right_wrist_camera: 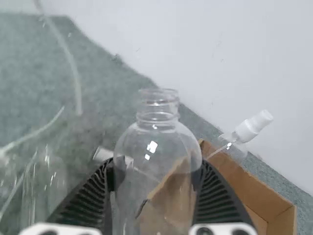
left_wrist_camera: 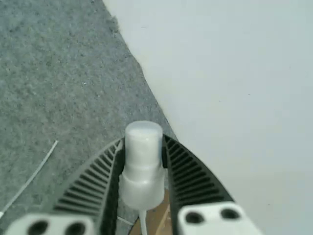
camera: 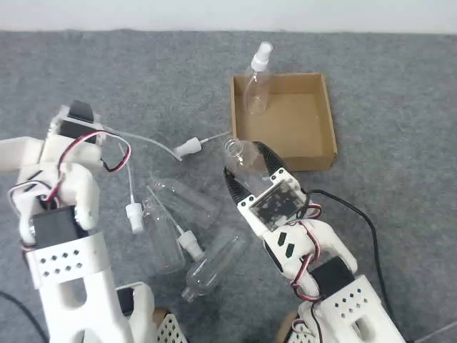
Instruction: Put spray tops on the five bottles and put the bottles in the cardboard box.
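My right gripper (camera: 250,170) is shut on a clear uncapped bottle (camera: 241,155), holding it tilted just in front of the cardboard box (camera: 332,121); the right wrist view shows the bottle's open neck (right_wrist_camera: 157,105) above the jaws. My left gripper (left_wrist_camera: 143,144) is shut on a white spray top (left_wrist_camera: 143,166) at the table's far left. One capped bottle (camera: 257,78) leans on the box's far left rim. Three uncapped bottles (camera: 182,200) (camera: 163,239) (camera: 214,261) lie between the arms.
Loose spray tops with thin tubes lie on the grey mat: one (camera: 189,148) near the box's left corner, one (camera: 134,214) beside the left arm (camera: 64,164), one (camera: 189,243) among the lying bottles. A white wall runs behind the mat.
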Available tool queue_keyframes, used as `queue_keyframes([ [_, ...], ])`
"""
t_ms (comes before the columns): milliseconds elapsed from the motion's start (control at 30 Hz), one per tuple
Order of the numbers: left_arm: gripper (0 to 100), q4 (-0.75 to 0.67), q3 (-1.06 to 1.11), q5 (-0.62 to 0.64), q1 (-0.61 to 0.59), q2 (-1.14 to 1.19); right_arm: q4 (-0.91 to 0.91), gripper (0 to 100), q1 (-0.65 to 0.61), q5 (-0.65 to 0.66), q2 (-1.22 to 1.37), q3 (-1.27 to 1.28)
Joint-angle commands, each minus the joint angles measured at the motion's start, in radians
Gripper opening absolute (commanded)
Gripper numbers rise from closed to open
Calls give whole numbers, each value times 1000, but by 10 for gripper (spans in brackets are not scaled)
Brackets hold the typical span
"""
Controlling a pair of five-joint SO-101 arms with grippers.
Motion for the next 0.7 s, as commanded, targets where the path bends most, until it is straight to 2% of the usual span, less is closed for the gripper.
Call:
queue_keyframes([
  [0, 12, 8, -64, 20, 9, -34, -21, 41, -68, 110, -22, 8],
  [133, 12, 8, -70, 32, 5, -34, -21, 41, -111, 140, -21, 26],
  [300, 12, 8, -71, 144, 5, -34, -21, 41, -120, 186, -21, 34],
  [433, 12, 11, -81, 143, 5, -34, -21, 41, -119, 186, -21, 34],
  [500, 12, 26, -79, 110, 5, -34, -21, 41, -114, 186, -27, 34],
  [667, 12, 133, -85, -61, 14, -32, -22, 40, -64, 183, -30, 25],
])
